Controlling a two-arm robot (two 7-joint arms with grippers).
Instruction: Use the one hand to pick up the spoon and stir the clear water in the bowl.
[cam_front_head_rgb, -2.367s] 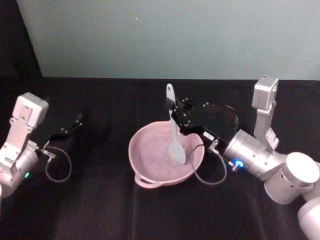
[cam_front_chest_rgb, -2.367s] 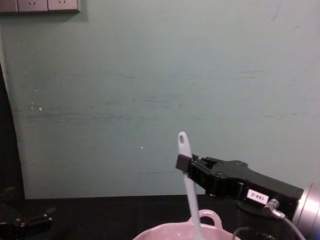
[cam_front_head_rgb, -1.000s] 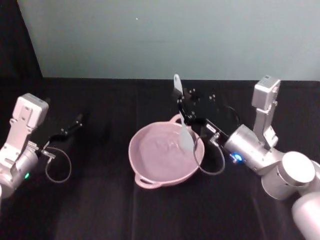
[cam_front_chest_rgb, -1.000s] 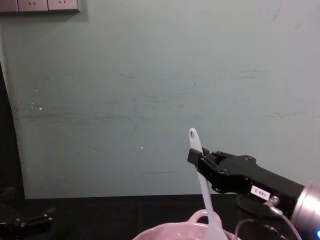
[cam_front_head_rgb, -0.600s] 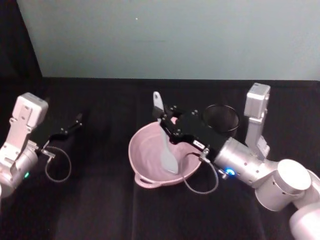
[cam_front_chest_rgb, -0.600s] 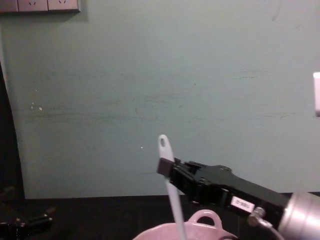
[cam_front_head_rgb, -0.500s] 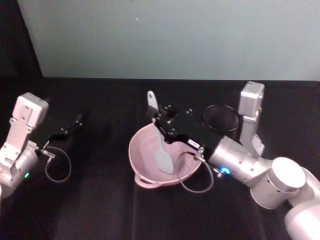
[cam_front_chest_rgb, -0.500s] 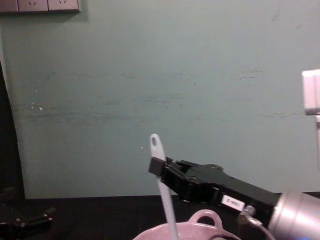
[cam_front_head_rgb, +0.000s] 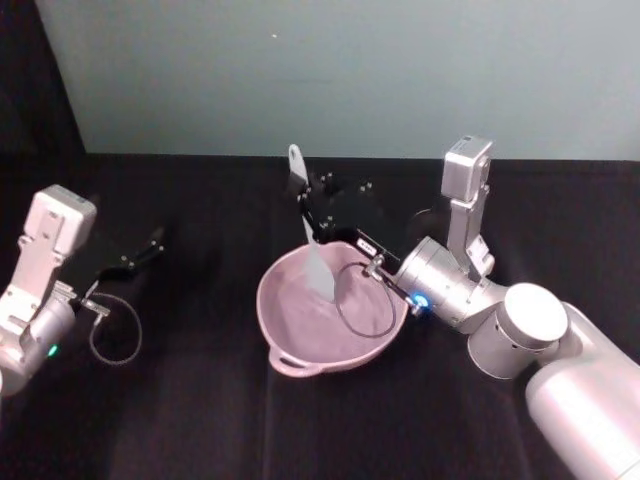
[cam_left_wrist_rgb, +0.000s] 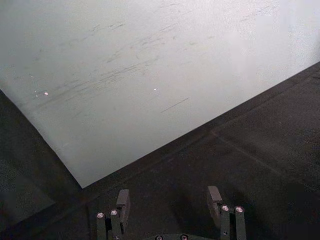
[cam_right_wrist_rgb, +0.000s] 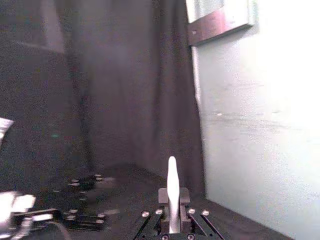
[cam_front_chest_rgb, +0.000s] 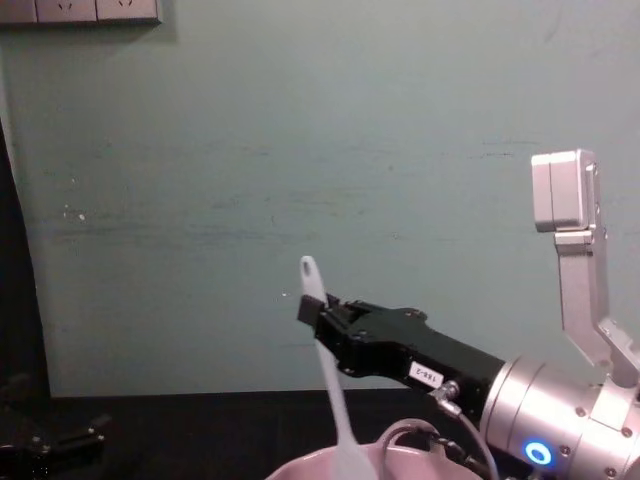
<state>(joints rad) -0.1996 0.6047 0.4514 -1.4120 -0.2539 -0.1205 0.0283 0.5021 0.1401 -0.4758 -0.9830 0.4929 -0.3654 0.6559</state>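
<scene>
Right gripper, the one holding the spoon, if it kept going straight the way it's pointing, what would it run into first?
The right gripper, shut on the spoon, points across the bowl's far rim toward the robot's left. That way looks free over the black table, though depth is unclear. The left gripper sits parked farther left.

Glossy pink bowl (cam_front_head_rgb: 300, 330), white plastic spoon (cam_front_head_rgb: 312, 248), matt black cloth table (cam_front_head_rgb: 180, 400).

White spoon (cam_right_wrist_rgb: 172, 192) handle upright between the right claw's (cam_right_wrist_rgb: 171, 220) closed fingers.
</scene>
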